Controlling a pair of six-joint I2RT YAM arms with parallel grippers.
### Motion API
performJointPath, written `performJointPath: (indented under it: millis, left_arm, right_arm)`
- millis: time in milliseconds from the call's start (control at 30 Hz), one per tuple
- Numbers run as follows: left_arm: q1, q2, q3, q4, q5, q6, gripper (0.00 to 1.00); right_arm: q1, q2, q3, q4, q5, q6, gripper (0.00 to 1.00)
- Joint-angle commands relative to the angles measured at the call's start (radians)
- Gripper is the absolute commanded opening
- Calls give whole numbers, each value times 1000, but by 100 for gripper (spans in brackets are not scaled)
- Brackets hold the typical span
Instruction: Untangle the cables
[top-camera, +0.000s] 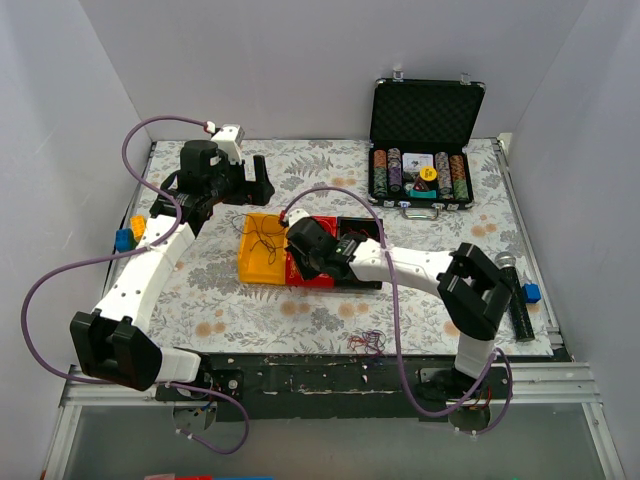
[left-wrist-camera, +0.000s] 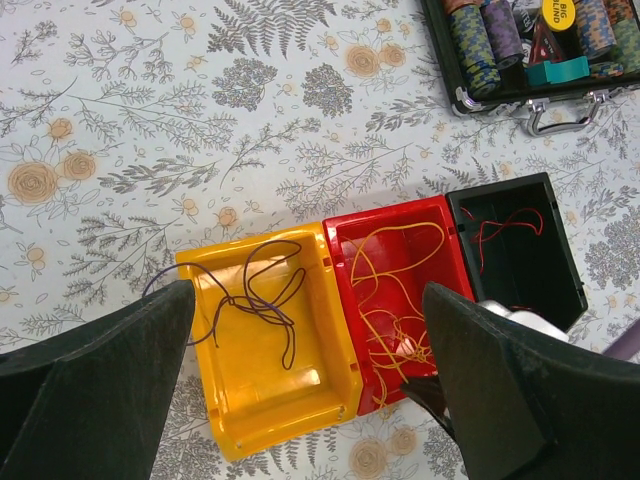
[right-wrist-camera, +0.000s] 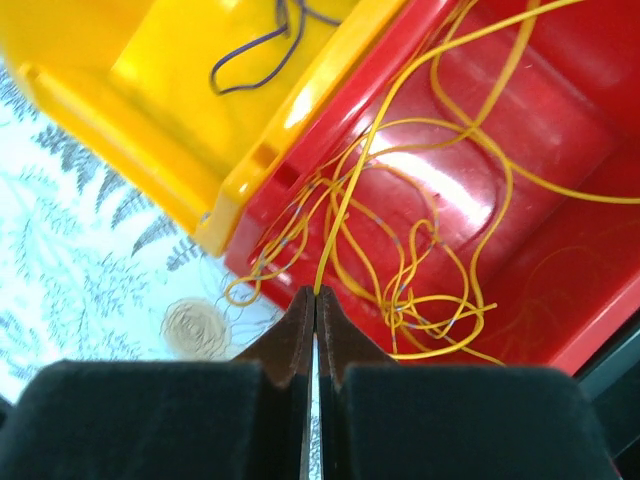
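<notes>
My right gripper (right-wrist-camera: 315, 300) pinches a yellow cable (right-wrist-camera: 342, 215) above the red bin (right-wrist-camera: 560, 250), at three o'clock of the yellow bin (left-wrist-camera: 250, 390) holding seemingly purple strands (left-wrist-camera: 265, 300); my left gripper (left-wrist-camera: 310, 295) hovers wide open.

Lit brightly and evenly from above in the top view, with only soft, faint shadows on the floral tablecloth (top-camera: 330, 300). Sharp across most of the left wrist view, yet dark, featureless and soft-edged on the left gripper (left-wrist-camera: 308, 295). Burnt out to white glare on the floor of the red bin (right-wrist-camera: 445, 190) and the rim of the yellow bin (right-wrist-camera: 300, 110). Crisp on the yellow wire (right-wrist-camera: 342, 205), washed pale on the tablecloth, blurred on the black right gripper (right-wrist-camera: 316, 292) nearest the lens.
</notes>
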Motion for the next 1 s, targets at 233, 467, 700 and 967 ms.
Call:
performJointPath:
  millis: [233, 467, 700, 967]
  left_arm:
    - [4, -53, -17, 20, 24, -16, 98]
    - [4, -63, -7, 18, 18, -9, 98]
    - [4, -59, -6, 21, 13, 5, 98]
    - [4, -18, -79, 72, -40, 49, 98]
  right_arm:
    - [-34, -50, 8, 49, 8, -26, 15]
    - [-143, 35, 241, -87, -116, -55, 60]
    - [-195, 39, 292, -108, -162, -57, 70]
    - [-224, 115, 322, -135, -126, 12, 51]
